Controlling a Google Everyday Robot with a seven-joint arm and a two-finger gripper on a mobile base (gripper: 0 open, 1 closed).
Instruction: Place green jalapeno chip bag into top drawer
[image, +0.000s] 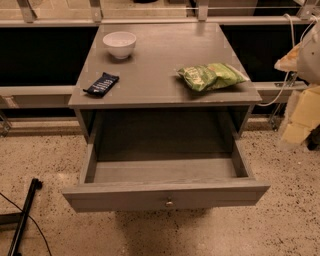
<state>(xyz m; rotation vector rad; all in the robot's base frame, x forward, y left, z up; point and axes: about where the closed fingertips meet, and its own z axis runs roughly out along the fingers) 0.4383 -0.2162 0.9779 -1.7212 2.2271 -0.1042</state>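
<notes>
The green jalapeno chip bag (211, 76) lies flat on the right side of the grey tabletop, near its front edge. The top drawer (165, 195) is pulled wide open below the tabletop, with a small round metal knob (169, 203) on its front panel, and nothing lies inside it. My gripper (299, 117) shows as pale blurred parts at the right edge of the view, beside the table's right side and apart from the bag. It holds nothing that I can see.
A white bowl (119, 44) stands at the back left of the grey table (150, 65). A dark blue-black snack bar (101, 83) lies at its front left. Cables hang at the right. A black stand leg (22, 220) lies on the speckled floor at lower left.
</notes>
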